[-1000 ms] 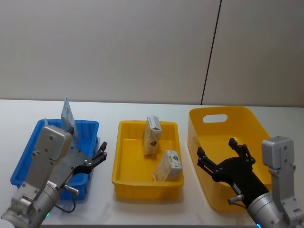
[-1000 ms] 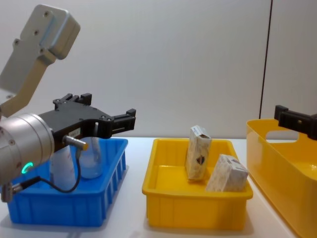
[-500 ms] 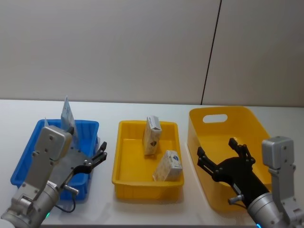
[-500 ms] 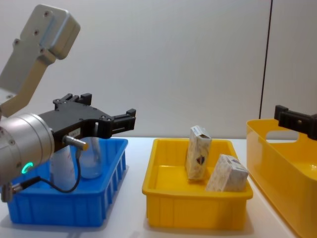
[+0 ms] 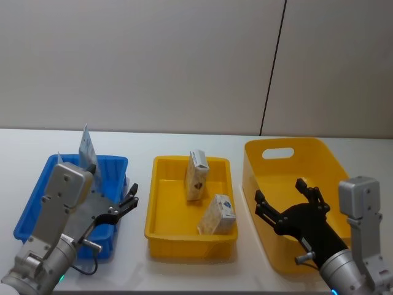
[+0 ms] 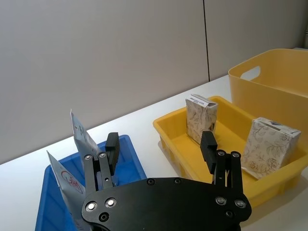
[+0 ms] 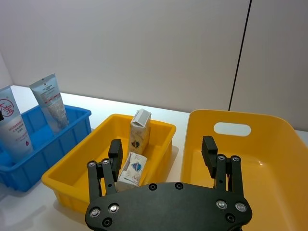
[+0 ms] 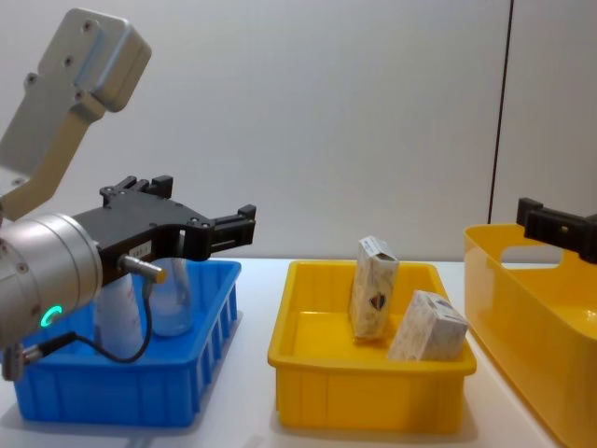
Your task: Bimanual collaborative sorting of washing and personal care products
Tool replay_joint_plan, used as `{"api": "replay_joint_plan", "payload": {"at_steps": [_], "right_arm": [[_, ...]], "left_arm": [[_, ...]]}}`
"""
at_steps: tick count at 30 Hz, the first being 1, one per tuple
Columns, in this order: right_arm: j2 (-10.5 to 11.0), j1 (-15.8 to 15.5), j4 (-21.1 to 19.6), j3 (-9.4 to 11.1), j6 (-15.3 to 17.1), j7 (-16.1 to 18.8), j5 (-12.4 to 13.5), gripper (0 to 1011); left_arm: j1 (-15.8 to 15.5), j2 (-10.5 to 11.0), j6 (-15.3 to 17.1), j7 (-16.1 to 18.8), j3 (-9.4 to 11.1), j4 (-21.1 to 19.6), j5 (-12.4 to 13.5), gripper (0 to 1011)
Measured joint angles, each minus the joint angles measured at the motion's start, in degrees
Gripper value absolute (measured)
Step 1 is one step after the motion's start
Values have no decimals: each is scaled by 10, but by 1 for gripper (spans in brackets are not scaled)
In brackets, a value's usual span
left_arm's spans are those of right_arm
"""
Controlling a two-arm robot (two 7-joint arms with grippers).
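Observation:
Two pale blue tubes (image 7: pixel 9 126) (image 7: pixel 50 100) stand leaning in the blue bin (image 5: pixel 37 212) at the left. Two beige marbled cartons sit in the yellow tray (image 5: pixel 161 215): one upright (image 5: pixel 197 175), one tilted (image 5: pixel 218 214). My left gripper (image 5: pixel 131 198) hovers open by the blue bin's right front corner, holding nothing. Over the left wall of the large yellow basket (image 5: pixel 319 153), my right gripper (image 5: pixel 279 190) is open and holds nothing. In the chest view the left gripper (image 8: pixel 238 229) hangs above the blue bin (image 8: pixel 140 387), partly hiding the tubes (image 8: pixel 173 299).
The three containers stand in a row on the white table (image 5: pixel 138 144), close to a grey wall. The yellow basket has a handle cutout (image 5: pixel 278 152) in its far wall. Narrow strips of bare table separate the containers.

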Motion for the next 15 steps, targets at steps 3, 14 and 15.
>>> {"api": "replay_joint_plan", "payload": {"at_steps": [3,14,15], "right_arm": [[0,1,0,0,1,1,0,1002],[-4,12,-1,-6,27,9,-1,1002],[-4,13,-1,-7,31,9,-1,1002]], "left_arm": [[0,0,0,0,0,0,0,1001],[0,0,0,0,0,0,0,1001],[0,0,0,0,0,0,0,1001]]}}
